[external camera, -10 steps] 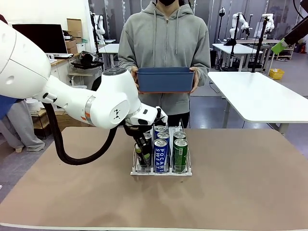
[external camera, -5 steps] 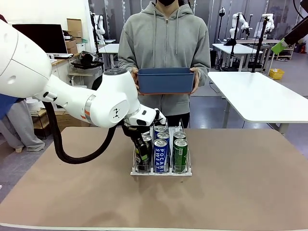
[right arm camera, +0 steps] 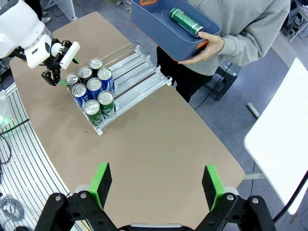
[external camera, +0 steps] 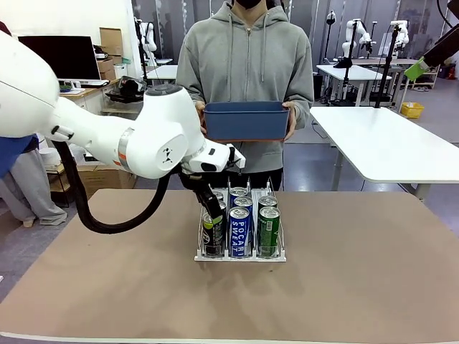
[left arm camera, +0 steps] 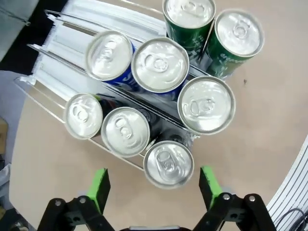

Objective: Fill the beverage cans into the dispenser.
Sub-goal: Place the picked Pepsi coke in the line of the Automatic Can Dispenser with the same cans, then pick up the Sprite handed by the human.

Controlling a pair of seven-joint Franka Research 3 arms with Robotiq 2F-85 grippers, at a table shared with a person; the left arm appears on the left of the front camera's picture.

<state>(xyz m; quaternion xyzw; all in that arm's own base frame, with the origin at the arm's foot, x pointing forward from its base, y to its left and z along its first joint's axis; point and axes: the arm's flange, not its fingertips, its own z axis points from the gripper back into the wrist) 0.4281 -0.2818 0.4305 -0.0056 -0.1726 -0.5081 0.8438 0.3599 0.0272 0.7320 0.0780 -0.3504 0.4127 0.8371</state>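
Just below the open left gripper [left arm camera: 154,180], a dark can [left arm camera: 168,163] stands upright in the dispenser [right arm camera: 137,65], while a green can [right arm camera: 186,21] lies on its side in the person's blue bin [right arm camera: 161,32], farther from this arm.

Left gripper [left arm camera: 153,185] releases the front can [left arm camera: 168,164] in the rack's [external camera: 240,256] left lane; jaws now spread, wrist raised slightly.

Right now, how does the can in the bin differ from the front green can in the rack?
The bin can lies on its side; the rack can stands upright. The bin can is alone in the blue bin the person holds; the rack can sits in the dispenser among other cans. Both are green.
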